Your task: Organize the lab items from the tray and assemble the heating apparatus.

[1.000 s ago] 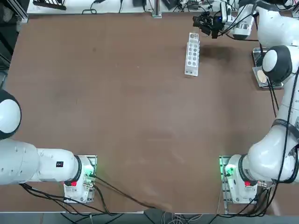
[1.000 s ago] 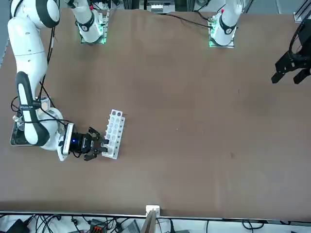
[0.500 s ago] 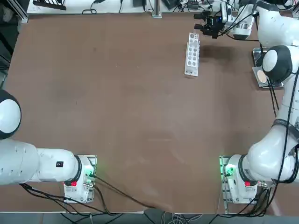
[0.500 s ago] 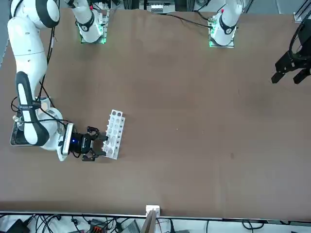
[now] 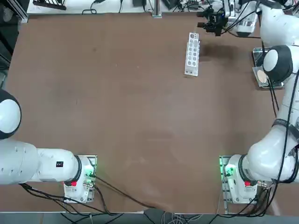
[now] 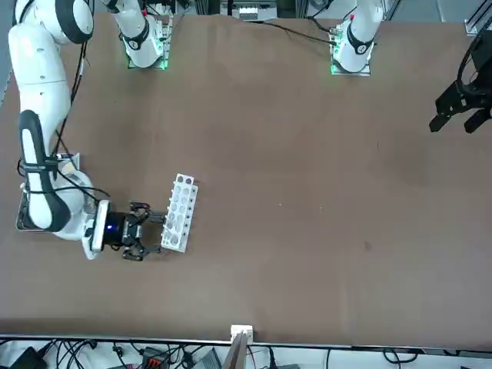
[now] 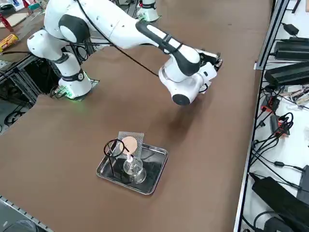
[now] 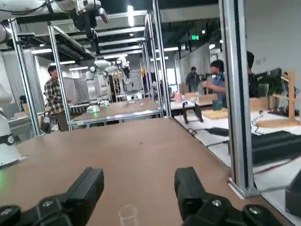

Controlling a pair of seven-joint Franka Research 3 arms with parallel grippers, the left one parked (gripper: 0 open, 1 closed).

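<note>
From overhead, the right tool (image 5: 209,21) is hanging at the far edge of the brown bench (image 5: 117,102), just beyond the far end of the long white rack (image 5: 192,54) and apart from it. The steel tray (image 5: 256,55) is sitting at the bench's right edge, mostly hidden under the arm's elbow, with a pale disc of the mesh (image 5: 262,77) peeking out.

From across the bench, the right tool (image 6: 147,229) is lying level, pointing at the near end of the white rack (image 6: 180,212). Its fingers are spread, one to each side of the rack's corner, and a clear glass tube is standing between them. The tray (image 6: 25,221) is showing only as a sliver behind the forearm.

From the raised side camera, the tray (image 7: 154,181) is lying well apart from the tool, which the wrist is hiding here. The three lab items are all in the tray: the black wire ring stand (image 7: 113,155) upright at one side, the clear glass burner (image 7: 133,170) beside it in the middle, and the grey mesh (image 7: 130,142) leaning at the rim behind them. A clear tube seems to have just been let go at the rack, and the arm will probably have to swing over to the tray.

From the wrist, the tool (image 8: 139,190) is looking out level over bare bench, its two fingers (image 8: 87,187) standing wide apart around the clear tube. People are standing in the room beyond.
</note>
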